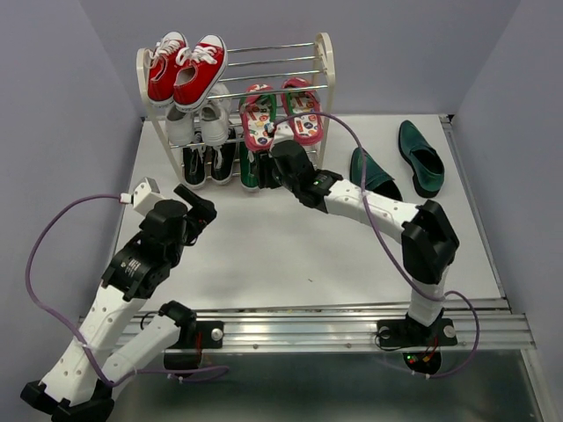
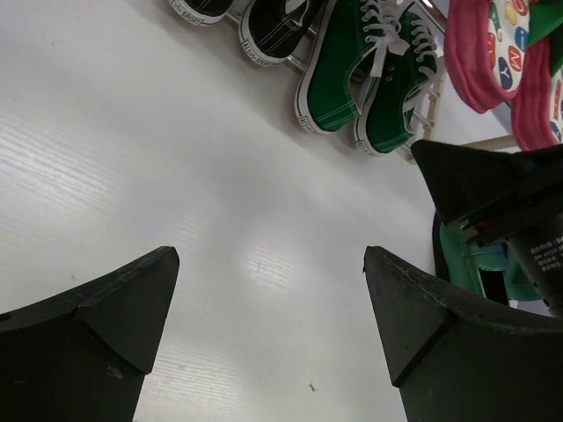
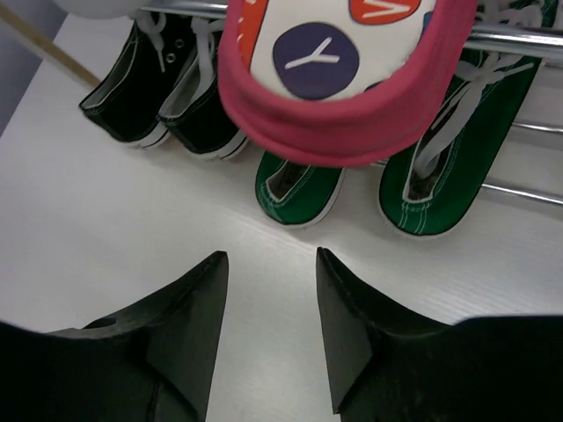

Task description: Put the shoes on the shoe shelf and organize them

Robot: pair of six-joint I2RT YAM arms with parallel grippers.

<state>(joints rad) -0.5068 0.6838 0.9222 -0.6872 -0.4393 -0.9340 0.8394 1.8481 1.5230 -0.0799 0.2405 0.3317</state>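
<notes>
Farthest left, the left gripper point(image 1: 201, 207) hangs released above the bare white counter point(image 1: 290, 251), its jaws spread wide with nothing between them. Behind it the shoe shelf point(image 1: 326, 61) stands at the back of the counter. Its left half holds red sneakers point(image 1: 186, 69) on the top tier, white sneakers point(image 1: 195, 123) on the middle tier and black sneakers point(image 1: 208, 163) at the bottom. Its right half holds the pink-red flip-flops point(image 1: 281, 114) on the middle tier, heels tipped toward the front, and below them the green canvas sneakers point(image 3: 444, 189) side by side on the bottom tier, heels toward the front beside the black pair. The right gripper point(image 3: 268, 259) sits just in front of the green pair, well above the counter under the overhanging flip-flop, its jaws partly apart and holding nothing. To the right, both dark green loafers point(image 1: 374, 176) lie on the counter off the shelf, near each other but apart, one beside the right arm and the other further right.
</notes>
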